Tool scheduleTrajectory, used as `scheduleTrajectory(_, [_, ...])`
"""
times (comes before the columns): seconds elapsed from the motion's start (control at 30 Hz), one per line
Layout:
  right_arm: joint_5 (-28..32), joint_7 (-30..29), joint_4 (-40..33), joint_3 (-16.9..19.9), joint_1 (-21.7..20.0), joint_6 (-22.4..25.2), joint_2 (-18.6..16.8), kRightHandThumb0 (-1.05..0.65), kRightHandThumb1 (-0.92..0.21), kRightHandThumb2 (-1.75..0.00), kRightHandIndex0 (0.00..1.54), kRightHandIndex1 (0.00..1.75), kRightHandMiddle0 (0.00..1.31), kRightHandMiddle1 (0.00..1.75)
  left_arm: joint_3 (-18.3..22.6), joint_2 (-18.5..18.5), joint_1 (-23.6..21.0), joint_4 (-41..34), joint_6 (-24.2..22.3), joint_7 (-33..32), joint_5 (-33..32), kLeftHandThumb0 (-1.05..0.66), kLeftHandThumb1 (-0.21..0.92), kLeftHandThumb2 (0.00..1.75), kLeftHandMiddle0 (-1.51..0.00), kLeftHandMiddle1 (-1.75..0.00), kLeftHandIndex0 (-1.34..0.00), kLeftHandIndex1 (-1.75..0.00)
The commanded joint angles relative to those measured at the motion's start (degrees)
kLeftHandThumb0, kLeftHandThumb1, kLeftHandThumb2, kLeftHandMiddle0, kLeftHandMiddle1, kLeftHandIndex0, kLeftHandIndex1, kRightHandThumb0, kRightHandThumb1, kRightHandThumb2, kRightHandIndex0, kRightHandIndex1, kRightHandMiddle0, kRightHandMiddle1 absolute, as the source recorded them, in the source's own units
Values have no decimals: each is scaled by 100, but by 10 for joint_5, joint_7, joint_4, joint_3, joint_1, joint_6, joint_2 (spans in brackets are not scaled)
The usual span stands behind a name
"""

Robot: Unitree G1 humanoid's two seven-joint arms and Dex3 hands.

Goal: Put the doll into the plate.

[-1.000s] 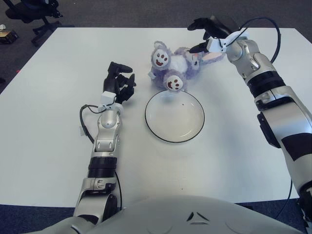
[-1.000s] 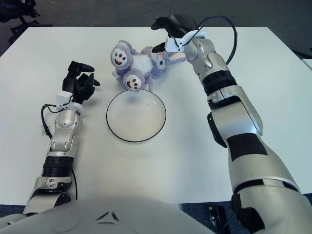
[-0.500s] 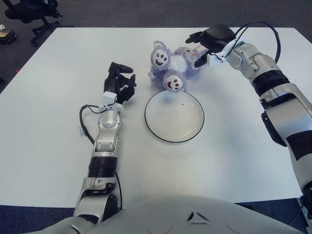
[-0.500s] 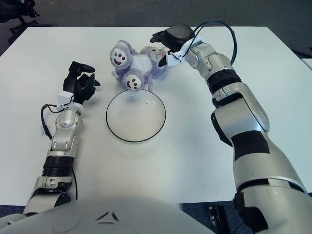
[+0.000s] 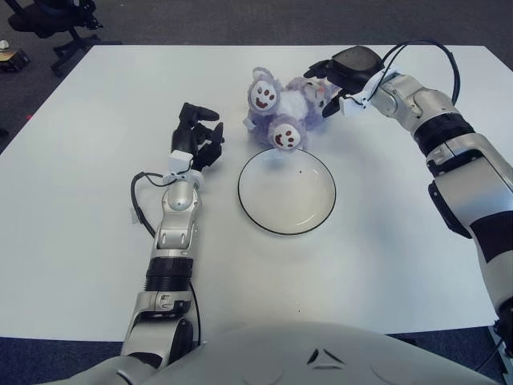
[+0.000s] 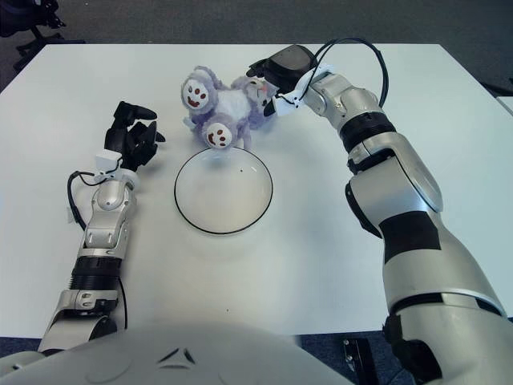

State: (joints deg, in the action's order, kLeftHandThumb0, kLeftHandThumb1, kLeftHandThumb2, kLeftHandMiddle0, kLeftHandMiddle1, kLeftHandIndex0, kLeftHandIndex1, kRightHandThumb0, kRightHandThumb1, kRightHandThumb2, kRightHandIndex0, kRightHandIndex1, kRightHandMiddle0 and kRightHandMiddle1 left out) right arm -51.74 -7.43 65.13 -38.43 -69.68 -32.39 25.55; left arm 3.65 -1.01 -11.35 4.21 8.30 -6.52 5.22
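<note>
Doll (image 5: 280, 108) lies on the worktop (image 5: 96, 200) just beyond the far rim of the plate (image 5: 287, 191), not in it. Right robot hand (image 5: 341, 74) sits over the doll's far end, fingers opened wide, with nothing gripped. A shallow pinch on loose plush could slip mid-lift. Left robot hand (image 5: 195, 138) rests idle, mostly closed.

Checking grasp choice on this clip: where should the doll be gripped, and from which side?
Grip the doll at its head at the far right end, from above on the right. The right hand is already there; both foot soles face up, leaving the body exposed.
</note>
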Motion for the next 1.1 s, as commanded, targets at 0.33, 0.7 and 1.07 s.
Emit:
scheduleTrajectory(0.33, [-14,-4,25,-18,-24,20,-26,-81,-92,-2,39,0,32,0,-5,1,-6,-8,-7,-12,7,-35,92,47,-62,-165,-25,-169])
scheduleTrajectory(0.7, [-7,3,39,-17,-37,32,-47,-69,-86,0,38,0,32,0,-7,2,-5,-11,-10,-14,9,-35,92,47,-61,-166,-25,-169])
scheduleTrajectory(1.07, [-1,15,42,-13,-50,44,-61,-66,-85,0,38,0,32,0,-8,3,-3,-17,-15,-16,11,-35,92,47,-61,-166,-25,-169])
